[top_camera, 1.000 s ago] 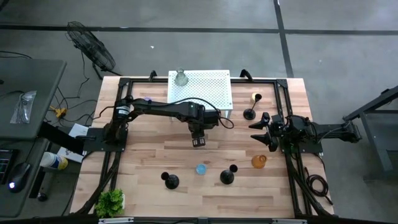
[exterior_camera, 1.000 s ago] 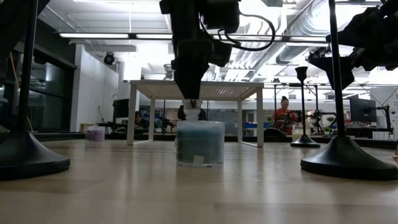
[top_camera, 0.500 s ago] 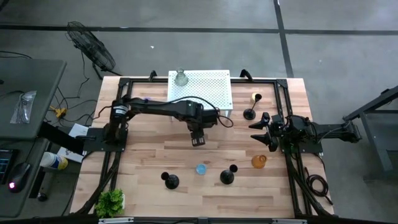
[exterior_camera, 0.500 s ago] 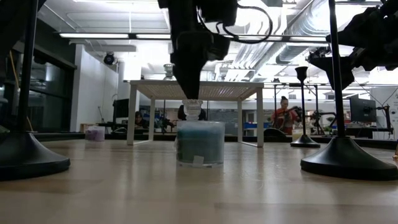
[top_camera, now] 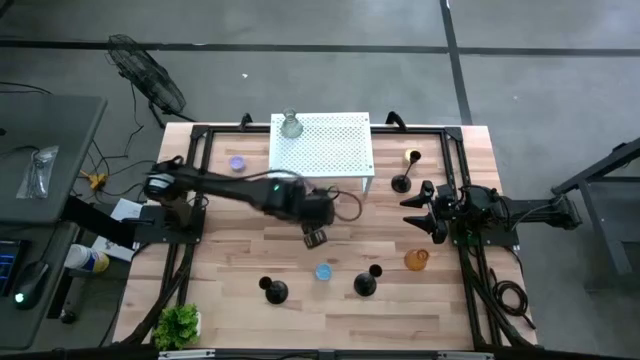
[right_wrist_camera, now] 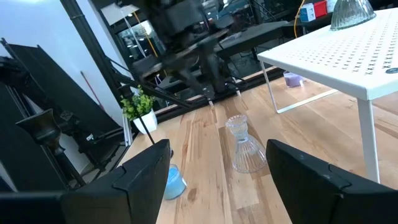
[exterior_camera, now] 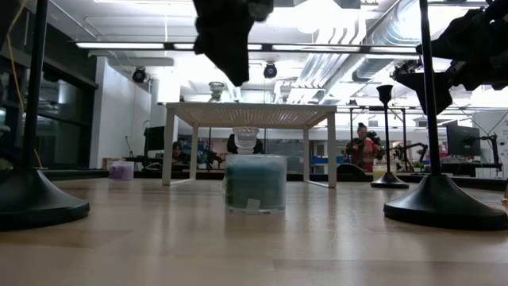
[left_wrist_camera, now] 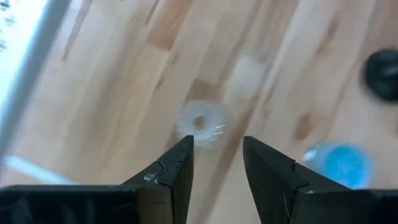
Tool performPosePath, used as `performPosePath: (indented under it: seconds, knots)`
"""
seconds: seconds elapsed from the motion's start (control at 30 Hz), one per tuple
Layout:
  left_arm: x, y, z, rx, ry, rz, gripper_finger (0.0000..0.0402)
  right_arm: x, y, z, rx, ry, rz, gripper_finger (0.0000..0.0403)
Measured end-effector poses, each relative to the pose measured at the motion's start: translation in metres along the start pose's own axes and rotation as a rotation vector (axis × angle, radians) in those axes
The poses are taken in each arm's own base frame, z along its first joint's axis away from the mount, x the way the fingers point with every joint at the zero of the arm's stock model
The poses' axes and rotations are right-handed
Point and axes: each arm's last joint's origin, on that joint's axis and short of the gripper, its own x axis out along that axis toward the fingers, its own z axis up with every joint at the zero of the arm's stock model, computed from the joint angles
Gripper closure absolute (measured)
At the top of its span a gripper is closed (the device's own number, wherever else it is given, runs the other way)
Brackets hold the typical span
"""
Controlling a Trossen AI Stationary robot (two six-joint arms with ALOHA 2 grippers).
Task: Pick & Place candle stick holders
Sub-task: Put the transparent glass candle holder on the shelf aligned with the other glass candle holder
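A clear glass holder (left_wrist_camera: 202, 121) stands upright on its flared base on the table; it also shows in the right wrist view (right_wrist_camera: 244, 149) and, behind the blue cup, in the low view (exterior_camera: 245, 139). My left gripper (left_wrist_camera: 217, 146) is open and empty, hovering above it and clear of it (top_camera: 315, 238). The blue cup (top_camera: 323, 271) stands just nearer. Three black holders (top_camera: 274, 290) (top_camera: 366, 282) (top_camera: 401, 182) stand on their round bases. My right gripper (top_camera: 420, 212) waits open at the table's right side.
A white perforated stand (top_camera: 330, 145) at the far middle carries another clear glass piece (top_camera: 291, 125). A purple cup (top_camera: 237, 163), a yellow cup (top_camera: 412, 157) and an amber cup (top_camera: 416, 259) stand on the table. A small plant (top_camera: 178, 323) is at the near left corner.
My left gripper has risen from the top of the clear glass holder and drawn a little toward the table's near and left edges. The holder stays standing on the table behind the blue cup.
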Motion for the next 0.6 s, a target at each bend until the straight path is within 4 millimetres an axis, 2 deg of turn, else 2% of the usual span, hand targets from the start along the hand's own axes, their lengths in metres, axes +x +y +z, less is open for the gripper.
performPosePath:
  seconds: [0.13, 0.33, 0.6]
  knots:
    - [0.003, -0.012, -0.028, -0.115, -0.132, 0.019, 0.0268, 0.0, 0.0, 0.0, 0.0, 0.0, 0.0, 0.0143]
    - [0.009, -0.033, -0.068, -0.23, -0.301, 0.183, 0.0268, 0.0, 0.0, 0.0, 0.0, 0.001, -0.001, 0.0143]
    - [0.03, -0.059, -0.095, -0.389, -0.583, 0.318, 0.0268, 0.0, 0.0, 0.0, 0.0, 0.006, -0.002, 0.0143]
